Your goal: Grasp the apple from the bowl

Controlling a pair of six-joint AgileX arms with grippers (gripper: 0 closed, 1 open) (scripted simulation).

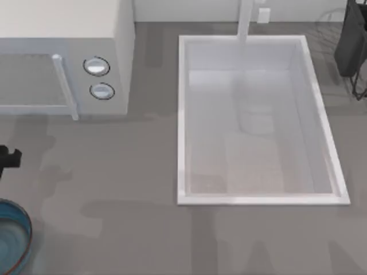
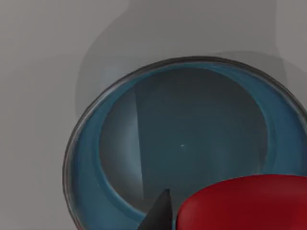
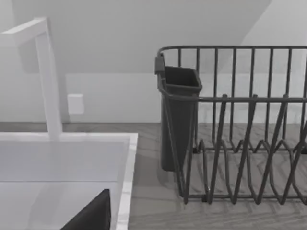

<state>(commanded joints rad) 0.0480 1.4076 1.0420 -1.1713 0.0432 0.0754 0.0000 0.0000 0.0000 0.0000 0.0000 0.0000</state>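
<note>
Apple: one; glossy deep red, close to the left wrist camera, seen against the bowl's inside; resting in the bowl or raised above it: cannot tell.
Left gripper: one dark tip just beside the apple; whether closed on the apple: cannot tell.
Bowl: one; round, shallow, teal-blue inside, thin dark rim; in the top view at the table's near left corner, cut off by the left and bottom borders.
Left arm: dark part at the table's left edge, just beyond the bowl.
Table: grey; bare stretch between bowl and sink, and along the near edge below the sink.
Right gripper: one dark wedge low in the right wrist view, over the sink's near side; how far apart: cannot tell.
Microwave: one; pale, far left, well apart from the bowl.
Dials: two, round, stacked on the microwave's right panel.
Handle: one, a pale bar left of the dials.
Sink: one; white, rectangular, centre to right, with a raised rim.
Faucet: one; white, upright at the sink's far edge.
Wall plate: one; small, white, just right of the faucet.
Rack: one; dark wire, on the table right of the sink, at the far right corner.
Caddy: one; dark, hung on the rack's end nearest the sink.
</note>
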